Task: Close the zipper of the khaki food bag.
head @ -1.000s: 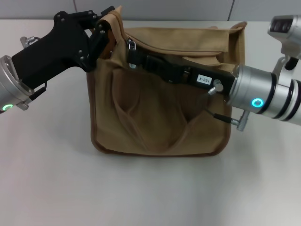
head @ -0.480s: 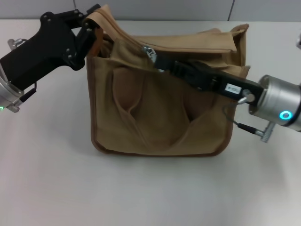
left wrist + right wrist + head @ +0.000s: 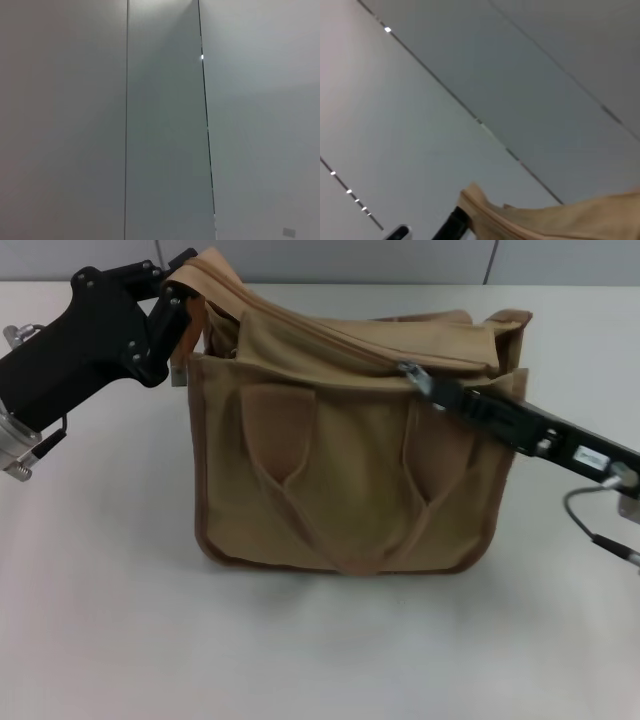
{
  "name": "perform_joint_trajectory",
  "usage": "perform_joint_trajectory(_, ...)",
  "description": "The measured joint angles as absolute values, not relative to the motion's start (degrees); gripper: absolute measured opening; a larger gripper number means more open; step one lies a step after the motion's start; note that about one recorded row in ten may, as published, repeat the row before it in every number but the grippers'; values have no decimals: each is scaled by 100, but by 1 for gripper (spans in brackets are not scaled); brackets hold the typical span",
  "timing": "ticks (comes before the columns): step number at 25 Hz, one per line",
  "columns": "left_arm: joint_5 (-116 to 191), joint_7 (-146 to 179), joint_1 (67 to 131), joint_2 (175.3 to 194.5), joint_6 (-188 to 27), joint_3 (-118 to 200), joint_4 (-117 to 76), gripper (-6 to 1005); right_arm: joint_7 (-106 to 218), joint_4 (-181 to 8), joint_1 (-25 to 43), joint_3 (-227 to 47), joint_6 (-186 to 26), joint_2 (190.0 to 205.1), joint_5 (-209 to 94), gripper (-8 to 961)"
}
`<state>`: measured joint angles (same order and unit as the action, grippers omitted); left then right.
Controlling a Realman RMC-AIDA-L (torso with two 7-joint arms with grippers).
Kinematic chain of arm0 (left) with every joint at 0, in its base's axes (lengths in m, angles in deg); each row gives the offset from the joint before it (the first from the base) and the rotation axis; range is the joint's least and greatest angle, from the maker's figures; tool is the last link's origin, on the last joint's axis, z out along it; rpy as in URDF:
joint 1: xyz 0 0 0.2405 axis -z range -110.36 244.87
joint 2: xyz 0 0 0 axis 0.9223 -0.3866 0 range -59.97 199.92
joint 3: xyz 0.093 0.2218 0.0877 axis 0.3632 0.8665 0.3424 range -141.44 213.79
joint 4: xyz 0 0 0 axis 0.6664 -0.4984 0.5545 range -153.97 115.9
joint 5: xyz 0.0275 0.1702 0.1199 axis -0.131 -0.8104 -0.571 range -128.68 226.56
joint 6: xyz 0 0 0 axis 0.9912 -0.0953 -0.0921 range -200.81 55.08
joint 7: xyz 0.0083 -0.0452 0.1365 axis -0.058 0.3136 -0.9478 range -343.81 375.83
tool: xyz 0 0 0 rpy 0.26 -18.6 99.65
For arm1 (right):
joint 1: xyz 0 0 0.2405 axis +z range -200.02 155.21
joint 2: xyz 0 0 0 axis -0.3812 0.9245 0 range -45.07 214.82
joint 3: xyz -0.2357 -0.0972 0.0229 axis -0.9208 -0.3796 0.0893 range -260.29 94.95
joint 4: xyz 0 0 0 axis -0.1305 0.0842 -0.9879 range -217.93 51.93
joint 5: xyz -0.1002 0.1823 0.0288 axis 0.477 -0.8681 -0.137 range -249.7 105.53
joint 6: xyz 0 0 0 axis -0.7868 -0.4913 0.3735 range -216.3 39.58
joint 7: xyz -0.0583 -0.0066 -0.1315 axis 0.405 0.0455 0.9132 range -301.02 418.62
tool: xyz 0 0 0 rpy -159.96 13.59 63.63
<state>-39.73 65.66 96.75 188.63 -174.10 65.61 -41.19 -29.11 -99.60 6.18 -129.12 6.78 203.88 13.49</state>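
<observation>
While the boxy tan canvas bag (image 3: 340, 480) sits on the table (image 3: 100, 620), the left claw (image 3: 178, 302) clenches its corner — the right claw (image 3: 425, 380) grips the shiny zipper (image 3: 410, 371) pull, fingertips hard to see.

The right hand (image 3: 425, 383) leaves the zipper (image 3: 330, 332) slider in view; the frame's right edge cuts off its arm.

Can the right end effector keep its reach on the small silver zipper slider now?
Probably yes: the right end effector already sits at the small silver zipper slider atop the tan canvas bag, nothing between them.
</observation>
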Motion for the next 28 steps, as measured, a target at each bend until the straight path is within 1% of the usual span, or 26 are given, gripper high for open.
perform_joint_trajectory(1,-3973,6566,9675,18863,-17410,6561,-4119,24,-2911,-9960,618,-12912,678,20388,1349,1)
perform_joint_trajectory(5,-3961,6567,9673,18862,-17369,6560,-4119,24,-2972,-10177,292,-12819,674,20323,1317,1)
perform_joint_trajectory(10,-3961,6567,9670,18862,-17340,6562,-4118,24,-2973,-10247,73,-12477,668,20234,1317,0)
perform_joint_trajectory(13,-3961,6575,9669,18863,-17336,6574,-4118,23,-2955,-10268,43,-12328,651,20227,1318,0)
perform_joint_trajectory(19,-3965,6574,9612,18863,-17332,6588,-4118,49,-2728,-10275,-30,-12175,730,20248,1307,12)
perform_joint_trajectory(28,-3950,6560,9506,18873,-17474,6558,-4103,96,-2080,-10248,3,-12178,904,20385,1306,29)
